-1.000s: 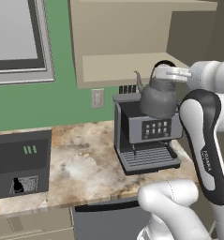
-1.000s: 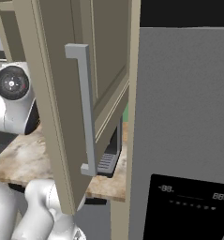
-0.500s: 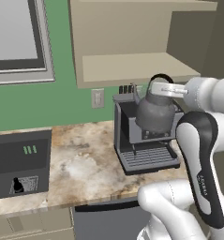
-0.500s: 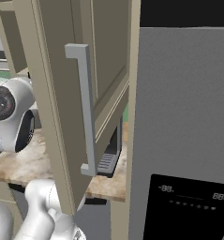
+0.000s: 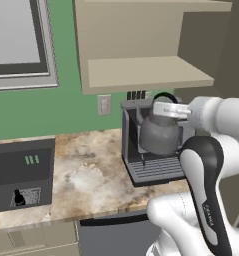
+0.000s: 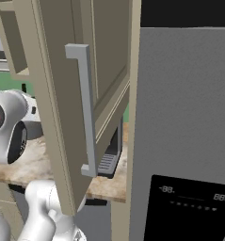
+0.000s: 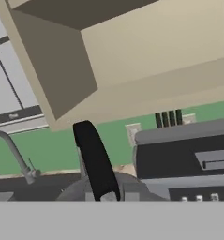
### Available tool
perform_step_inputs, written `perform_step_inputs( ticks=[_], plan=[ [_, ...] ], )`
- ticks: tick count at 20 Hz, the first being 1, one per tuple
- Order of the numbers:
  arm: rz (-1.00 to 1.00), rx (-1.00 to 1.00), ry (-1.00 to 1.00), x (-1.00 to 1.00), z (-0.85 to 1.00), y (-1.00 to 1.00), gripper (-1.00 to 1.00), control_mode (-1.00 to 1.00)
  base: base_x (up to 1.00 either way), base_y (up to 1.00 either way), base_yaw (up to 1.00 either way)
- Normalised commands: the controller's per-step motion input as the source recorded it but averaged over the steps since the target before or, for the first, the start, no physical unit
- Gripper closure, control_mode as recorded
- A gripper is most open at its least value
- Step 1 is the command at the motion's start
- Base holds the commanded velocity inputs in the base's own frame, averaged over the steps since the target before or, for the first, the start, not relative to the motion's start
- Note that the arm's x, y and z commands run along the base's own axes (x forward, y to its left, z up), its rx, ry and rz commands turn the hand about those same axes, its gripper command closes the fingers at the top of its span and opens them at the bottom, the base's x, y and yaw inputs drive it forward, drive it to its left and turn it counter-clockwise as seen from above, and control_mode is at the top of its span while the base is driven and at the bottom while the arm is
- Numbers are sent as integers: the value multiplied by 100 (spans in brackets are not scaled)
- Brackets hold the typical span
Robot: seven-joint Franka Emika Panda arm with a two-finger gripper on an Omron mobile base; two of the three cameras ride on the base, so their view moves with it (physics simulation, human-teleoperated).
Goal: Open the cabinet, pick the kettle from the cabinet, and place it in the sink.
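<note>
The gripper [image 5: 167, 108] is closed tight on the arched handle of the kettle [image 5: 159, 134], and the kettle hangs from it in the air, clear of the cabinet [image 5: 141, 45]. In the left base view the kettle now hangs in front of the coffee machine [image 5: 153, 162], its body covering the machine's upper face, below the level of the cabinet's bottom shelf. A second ago it hung higher and further right, near the shelf's front edge; half a second ago it was partway down. So it has come down and to the left. The arm has swung with it, its dark elbow now lower in the picture.

In the hand view the handle [image 7: 95, 159] runs up as a black band from the kettle's grey lid, with the open cabinet above and the faucet [image 7: 12, 154] at the left edge.

In the right base view the cabinet door [image 6: 76, 99] stands open, its bar handle [image 6: 87, 110] facing the camera, unchanged. The counter [image 5: 86, 175] lies below the kettle.
</note>
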Motion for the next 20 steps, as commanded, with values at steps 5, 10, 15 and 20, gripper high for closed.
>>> perform_step_inputs(
  ticks=[5,10,15,20],
  plan=[
    [0,0,7,-7,-24,24,100,-100,0,0,0],
    [0,0,9,-7,-33,23,100,-100,0,0,0],
    [0,0,1,-1,-41,25,100,-100,0,0,0],
    [0,0,0,2,-40,21,100,-100,0,0,0]
  ],
)
